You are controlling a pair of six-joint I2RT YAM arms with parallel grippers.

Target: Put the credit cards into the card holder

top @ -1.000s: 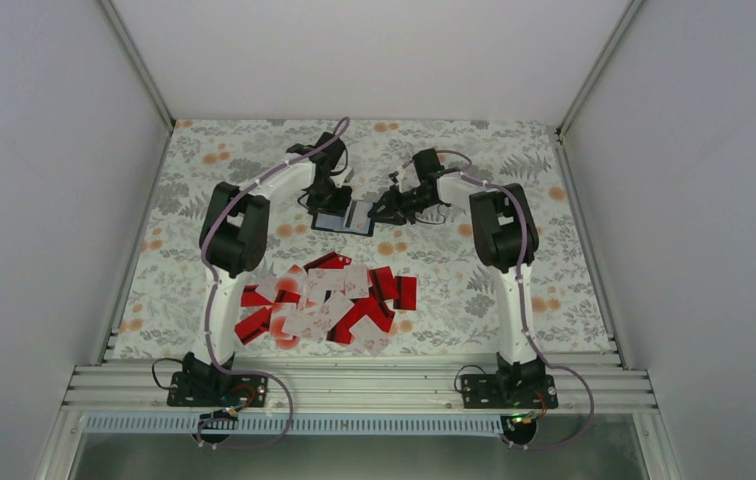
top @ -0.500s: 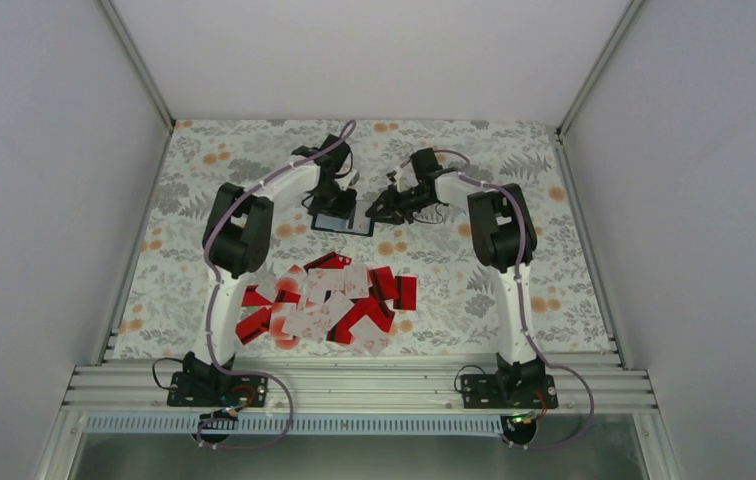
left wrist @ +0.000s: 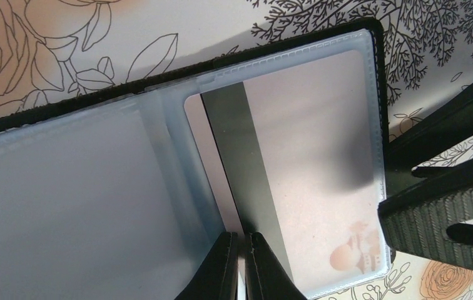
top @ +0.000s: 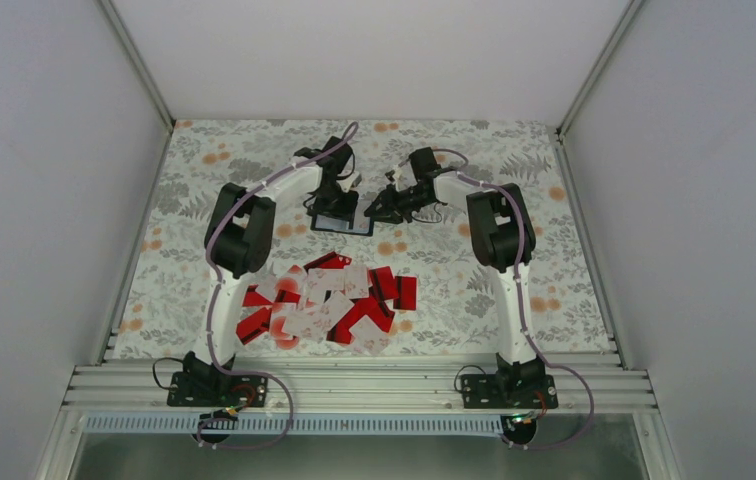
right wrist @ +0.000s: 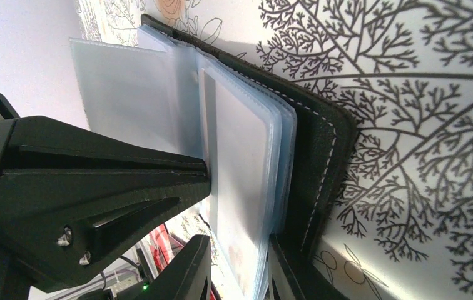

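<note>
While overhead partly hides it, left wrist shows card (left wrist: pixel 303 144) in holder (left wrist: pixel 65 206).

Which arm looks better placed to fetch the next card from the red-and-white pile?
Probably the left. The credit cards lie nearer its base, and the card under the left gripper already sits in the card holder. The right gripper, jaws apart at the holder's sleeves, seems to be steadying it.
</note>
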